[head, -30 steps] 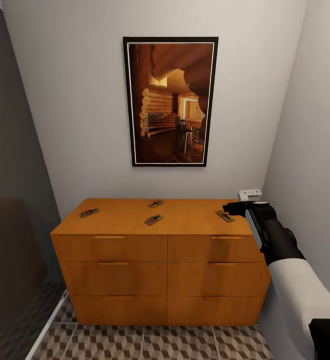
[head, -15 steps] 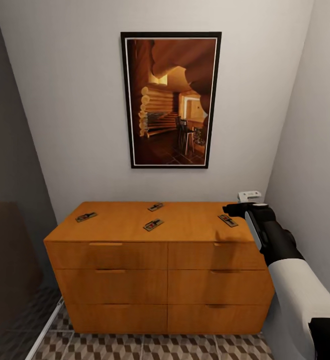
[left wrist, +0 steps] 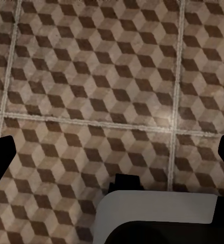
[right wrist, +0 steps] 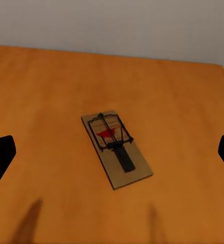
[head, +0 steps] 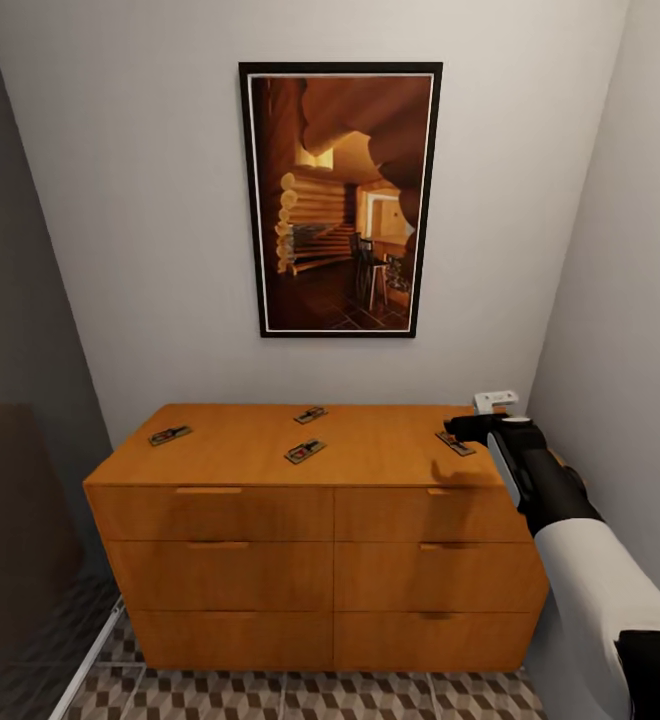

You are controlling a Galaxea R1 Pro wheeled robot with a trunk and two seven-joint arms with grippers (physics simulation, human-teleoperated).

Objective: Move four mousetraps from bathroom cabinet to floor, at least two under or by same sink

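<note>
Four mousetraps lie on the flat top of the orange-brown cabinet: one at the left end, two near the middle, one at the right end. My right gripper hovers just above the right-end trap. In the right wrist view that mousetrap, with its red mark and dark wire, lies flat between the widely spread fingers of the open right gripper, untouched. The left gripper is open and empty over the cube-patterned bathroom floor. The sink is out of view.
A framed painting hangs on the wall above the cabinet. A white wall stands close on the right, beside my right arm. A dark panel closes off the left side. A strip of floor tiles shows in front of the drawers.
The head view has drawn slightly closer to the cabinet. My right gripper has sunk a little toward the right-end mousetrap. The traps have not moved.
</note>
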